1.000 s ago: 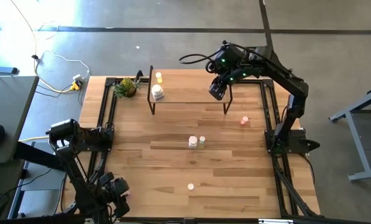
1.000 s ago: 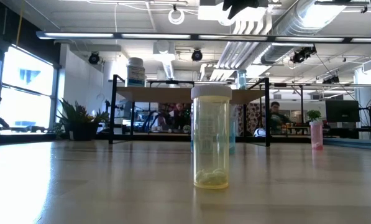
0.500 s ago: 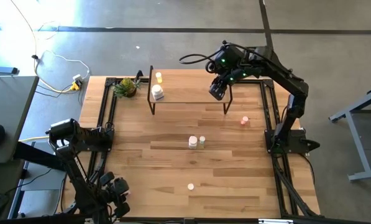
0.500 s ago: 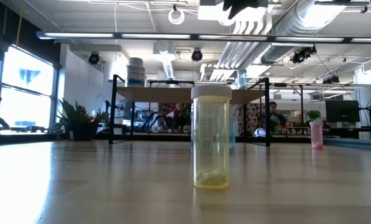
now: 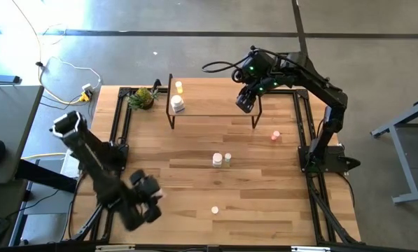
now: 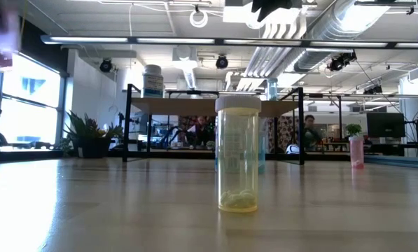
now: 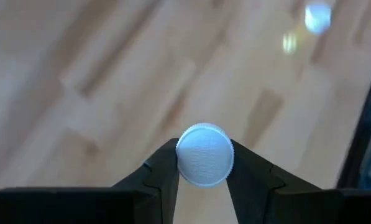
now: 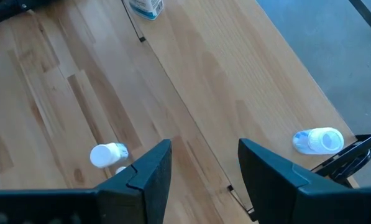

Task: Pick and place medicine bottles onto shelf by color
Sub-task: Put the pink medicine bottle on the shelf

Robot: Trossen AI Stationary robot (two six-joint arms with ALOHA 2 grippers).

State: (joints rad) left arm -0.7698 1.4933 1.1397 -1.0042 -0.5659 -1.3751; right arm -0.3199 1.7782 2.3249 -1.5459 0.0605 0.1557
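A white-capped bottle (image 7: 204,155) sits pinched between the two fingers of the left end effector (image 5: 147,199), low on the left of the high view, above the tabletop (image 5: 194,182). The shelf (image 5: 212,98) stands near the top middle, with a white bottle (image 5: 177,105) and a yellow one (image 5: 178,87) at its left end. The right end effector (image 5: 245,102) hangs over the shelf's right end, fingers apart and holding nothing. More bottles stand on the tabletop: a pair in the middle (image 5: 221,160) (one white, one greenish), a pink one (image 5: 275,136) on the right, and a pale yellow one (image 5: 214,209) lower down.
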